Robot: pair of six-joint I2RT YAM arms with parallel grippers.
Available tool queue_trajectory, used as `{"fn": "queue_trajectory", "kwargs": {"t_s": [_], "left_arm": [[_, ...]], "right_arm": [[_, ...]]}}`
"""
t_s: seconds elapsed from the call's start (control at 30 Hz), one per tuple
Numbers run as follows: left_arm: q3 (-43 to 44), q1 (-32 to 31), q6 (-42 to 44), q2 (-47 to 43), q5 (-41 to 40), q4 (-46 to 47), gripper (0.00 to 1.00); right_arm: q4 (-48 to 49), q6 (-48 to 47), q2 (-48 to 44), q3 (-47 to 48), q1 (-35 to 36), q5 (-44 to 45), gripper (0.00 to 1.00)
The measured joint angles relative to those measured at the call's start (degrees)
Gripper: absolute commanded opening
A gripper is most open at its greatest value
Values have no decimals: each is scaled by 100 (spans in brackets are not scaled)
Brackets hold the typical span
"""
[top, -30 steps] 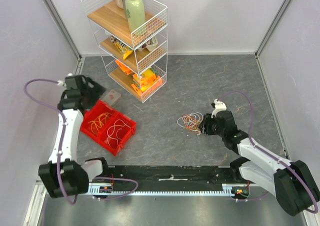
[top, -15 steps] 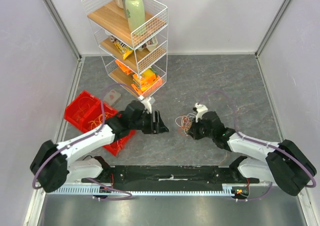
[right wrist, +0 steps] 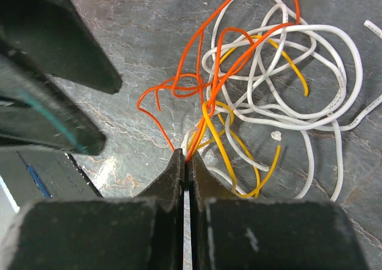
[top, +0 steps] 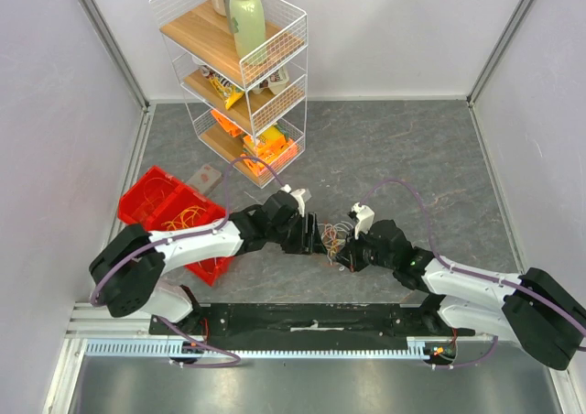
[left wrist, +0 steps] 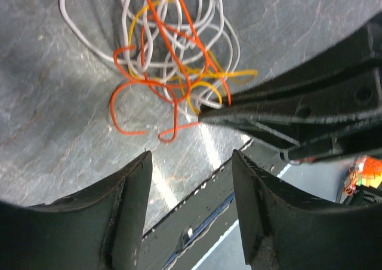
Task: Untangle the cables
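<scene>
**Right arm has the tangle pinched; left arm is poised to pull a strand**

The cables (top: 335,239) lie on the grey worktop (top: 403,157) between your two arms, near its front edge. They form a loose knot of white, orange and yellow loops.

Your right end effector (right wrist: 186,160) is pressed together on the near edge of the tangle. Orange and yellow strands run straight into the closed tips. From that pinch the rest of the cables (right wrist: 268,85) fan out ahead and to the right in the right wrist view, with the white loops farthest out.

Your left end effector (left wrist: 190,180) has its fingers apart and holds nothing. In its wrist view the cables (left wrist: 173,61) sit just beyond the fingertips, ahead of the gap and a little to its left. Two free orange ends curl closest to it. The right end effector (left wrist: 280,117) comes in from the right of that view, its tips at the tangle's edge.

From above, the left end effector (top: 309,234) and the right end effector (top: 348,252) face each other across the knot, both very close to it.

The next move likely turns on this: the free orange ends near your left arm curl back towards the right's pinch. Expect the thin wires to drag their neighbours along when pulled.
</scene>
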Motion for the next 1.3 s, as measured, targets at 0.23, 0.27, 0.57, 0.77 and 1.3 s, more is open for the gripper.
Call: {"fn": "queue_trajectory", "kwargs": {"t_s": [0.23, 0.27, 0.57, 0.77, 1.3], "left_arm": [[872, 0, -63, 874, -326, -111, 56], [1025, 0, -63, 997, -389, -149, 53], [1663, 0, -9, 1582, -881, -673, 22], [1580, 0, 68, 1572, -894, -758, 1], [2273, -50, 1001, -2601, -2579, -2811, 2]], "right_arm": [[39, 92, -13, -28, 0, -11, 0], [42, 101, -26, -28, 2, -11, 0], [15, 157, -234, -90, 2, 22, 0], [-33, 240, -225, -90, 2, 195, 4], [-2028, 1561, -507, 713, -710, 3392, 0]]}}
